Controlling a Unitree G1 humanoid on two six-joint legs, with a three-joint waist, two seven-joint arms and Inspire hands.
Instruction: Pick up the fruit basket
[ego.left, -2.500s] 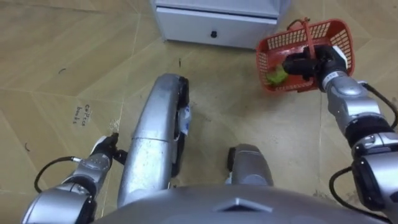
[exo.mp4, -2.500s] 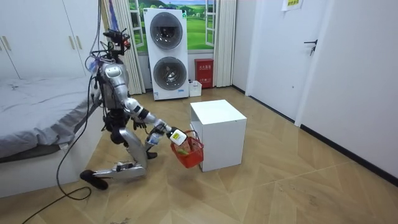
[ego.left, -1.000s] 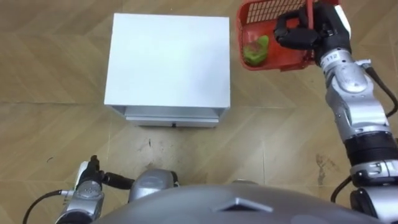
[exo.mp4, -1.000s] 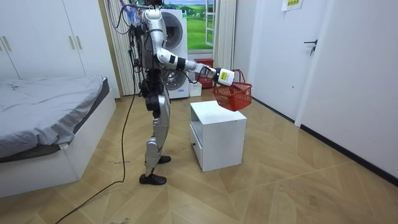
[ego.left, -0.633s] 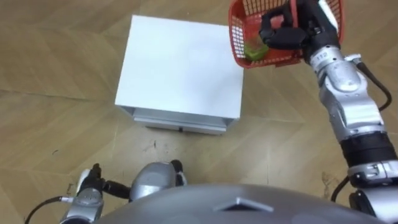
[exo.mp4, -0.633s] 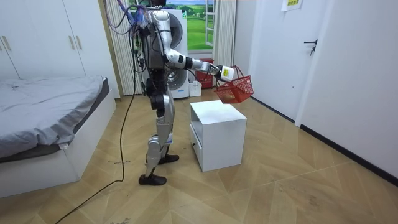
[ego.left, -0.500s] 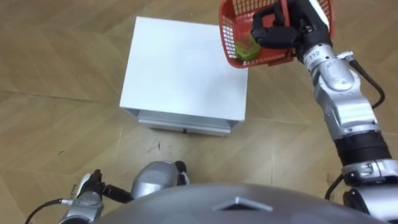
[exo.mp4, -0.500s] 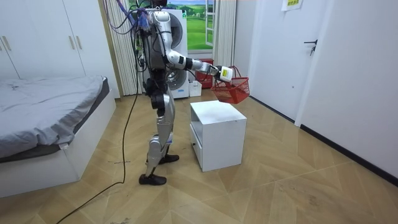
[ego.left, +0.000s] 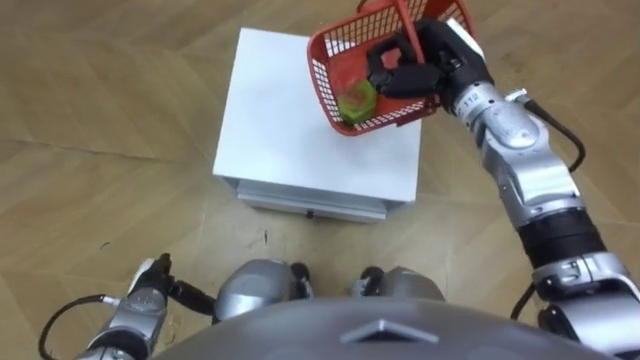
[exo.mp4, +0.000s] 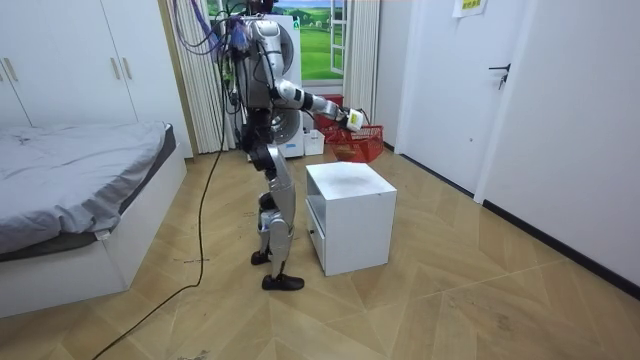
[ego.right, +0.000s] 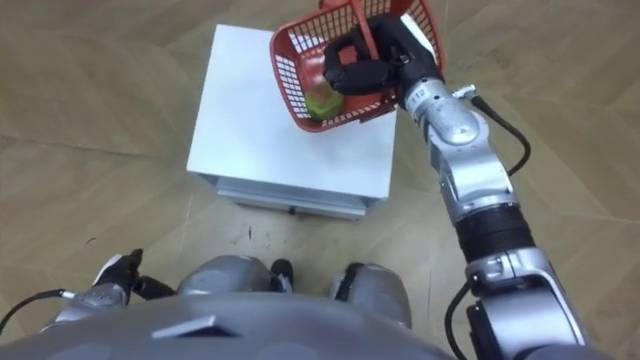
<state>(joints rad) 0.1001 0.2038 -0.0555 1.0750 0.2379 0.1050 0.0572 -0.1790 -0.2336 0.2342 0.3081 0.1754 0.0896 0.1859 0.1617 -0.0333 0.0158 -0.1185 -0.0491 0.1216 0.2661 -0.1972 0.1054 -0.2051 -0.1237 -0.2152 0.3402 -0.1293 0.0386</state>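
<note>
The red mesh fruit basket (ego.left: 345, 55) hangs tilted in the air over the far right part of the white cabinet's top (ego.left: 290, 130). My right hand (ego.left: 412, 66) is shut on its handle, arm stretched forward. A green fruit (ego.left: 356, 100) lies in the basket's low corner. In the room view I stand upright at the cabinet (exo.mp4: 350, 215), holding the basket (exo.mp4: 358, 145) above it with the right hand (exo.mp4: 352, 118). My left hand (ego.left: 148, 290) hangs low at my side, at the view's lower left.
The cabinet has a drawer (ego.left: 310, 205) facing me, close to my feet. A bed (exo.mp4: 70, 190) stands at the room view's left, stacked washing machines (exo.mp4: 295, 85) behind me, a door (exo.mp4: 510, 100) at the right. Wooden floor surrounds the cabinet.
I have risen from a crouch on the floor to standing. The basket has gone up from the floor beside the cabinet and then leftward over its top.
</note>
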